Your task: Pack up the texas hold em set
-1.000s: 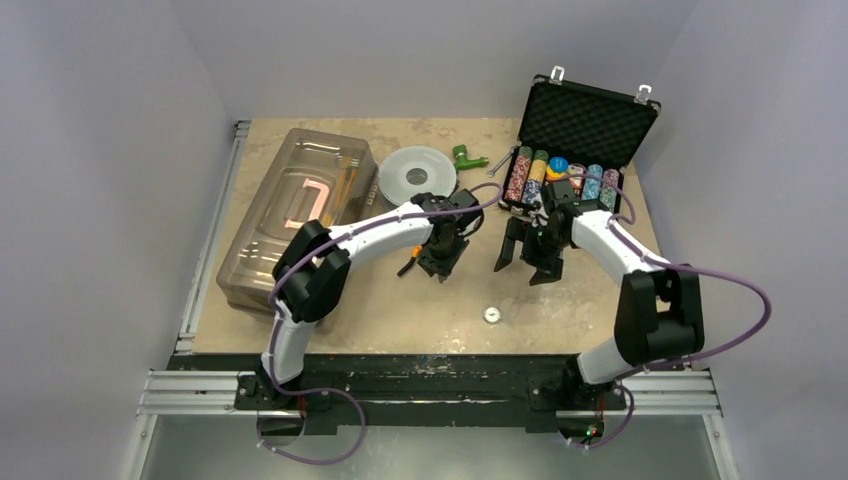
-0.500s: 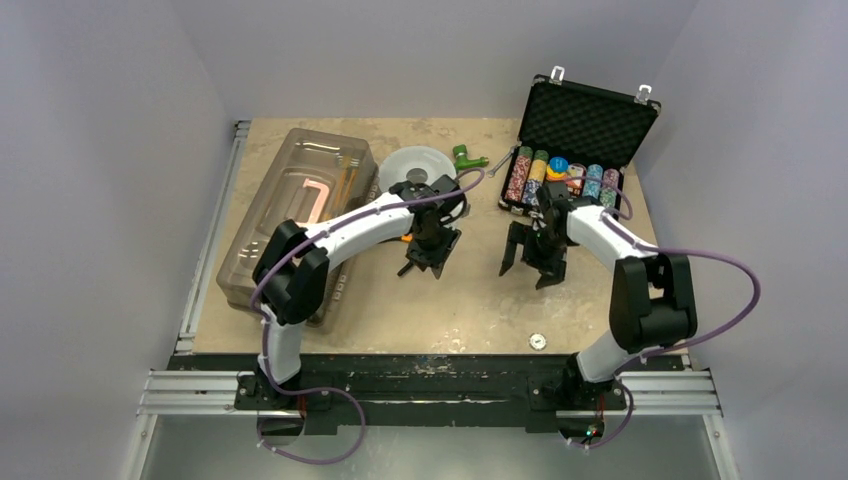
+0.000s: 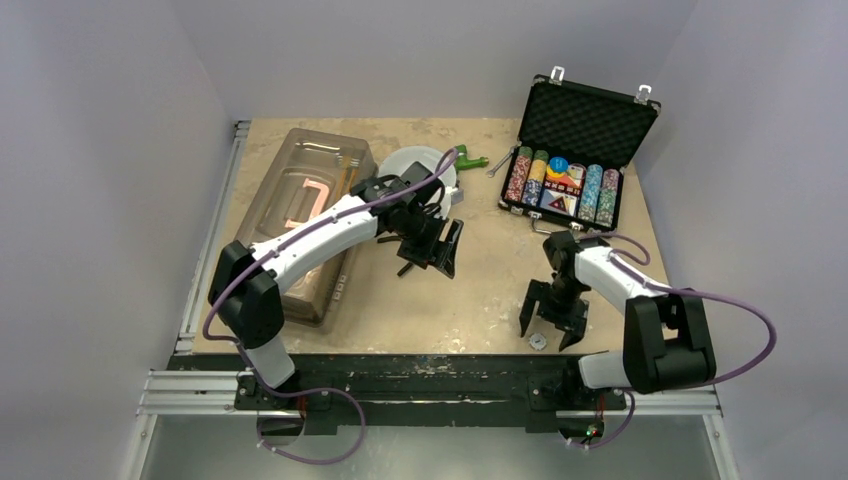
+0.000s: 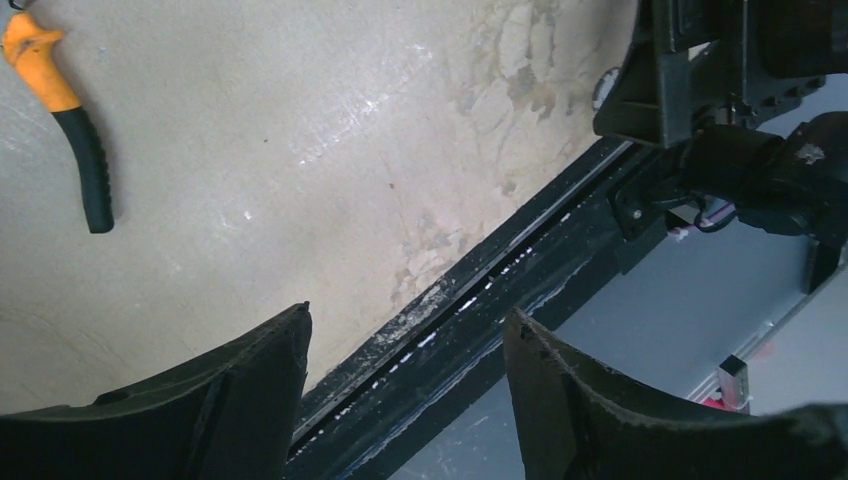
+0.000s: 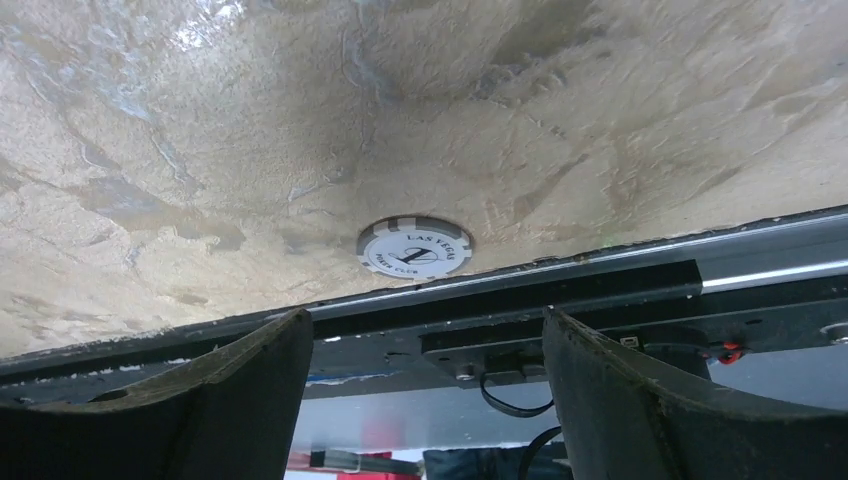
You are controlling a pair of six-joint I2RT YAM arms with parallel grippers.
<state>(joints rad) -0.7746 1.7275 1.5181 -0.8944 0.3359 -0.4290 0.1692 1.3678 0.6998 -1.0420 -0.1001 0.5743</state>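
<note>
So the right tool (image 3: pixel 552 328) was open, fingers spread wide, sitting just beside a lone white poker chip (image 5: pixel 415 248) that lay flat on the counter (image 3: pixel 480 290) right by the near edge, and it wasn't touching the chip as far as I could see. The left tool (image 3: pixel 432 252) was open too with nothing between its fingers, hanging mid-counter just in front of the grey disc spool (image 3: pixel 405 165). The black briefcase (image 3: pixel 590 125) sat open at the far right corner, lid up, chip rows (image 3: pixel 520 178) lined up inside, well apart from that stray chip.
</note>
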